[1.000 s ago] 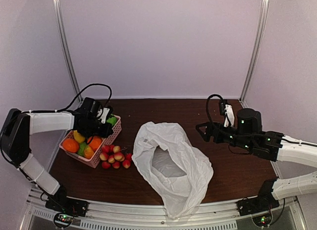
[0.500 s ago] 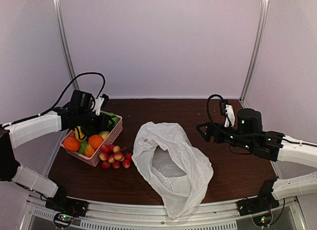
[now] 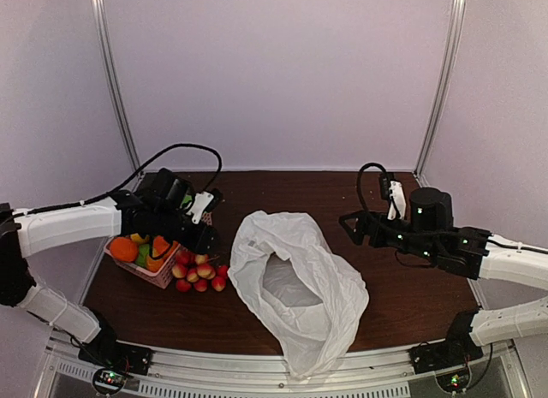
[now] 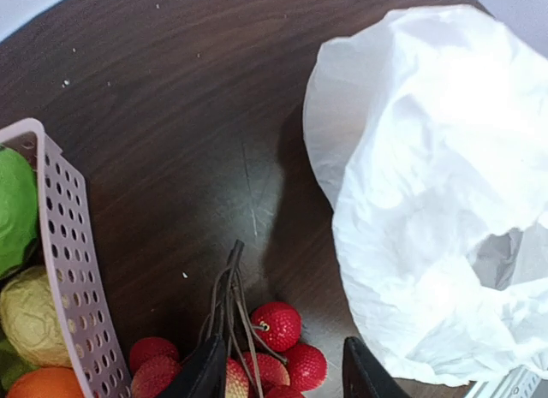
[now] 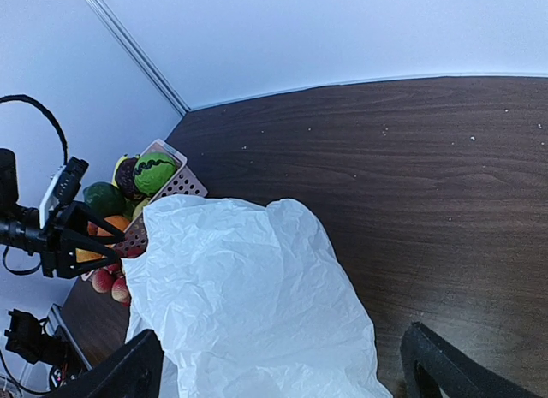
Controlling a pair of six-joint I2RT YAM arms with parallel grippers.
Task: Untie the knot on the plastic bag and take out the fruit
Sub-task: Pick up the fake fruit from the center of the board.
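– Top external view first: what lies around the bag [image 3: 300,244]?
– It sprawls crumpled from the middle of the desk [image 3: 402,295] down to the near edge, and its mouth gapes upward. A pink basket [image 3: 163,282] sits at the left edge, holding oranges [image 3: 122,250] and other fruit. A bunch of red fruit [image 3: 199,274] lies on the wood just beside the basket, between it and the bag.
– Does the bunch touch the bag?
– From above they look almost in contact. The left wrist view shows a narrow strip of bare wood between the red fruit [image 4: 276,325] and the bag [image 4: 428,158]. It also shows the basket's [image 4: 73,270] perforated wall with a green fruit [image 4: 13,210] inside.
– Anything in the way?
– A black cable [image 3: 171,150] loops up behind the left arm, well clear of the desk. Only bare wood separates the right arm from the bag.
– And the left pincer [image 3: 205,237]?
– It hangs over the basket's right side and the red fruit. In its own camera the left pincer [image 4: 284,355] is about half open, with the bunch's stems below the gap and nothing gripped.
– The right pincer [image 3: 349,227]?
– It hovers right of the bag, toward the far right corner, pointing at it. The right pincer [image 5: 282,372] is spread wide and empty, with the bag [image 5: 240,295] filling the view between its fingers.
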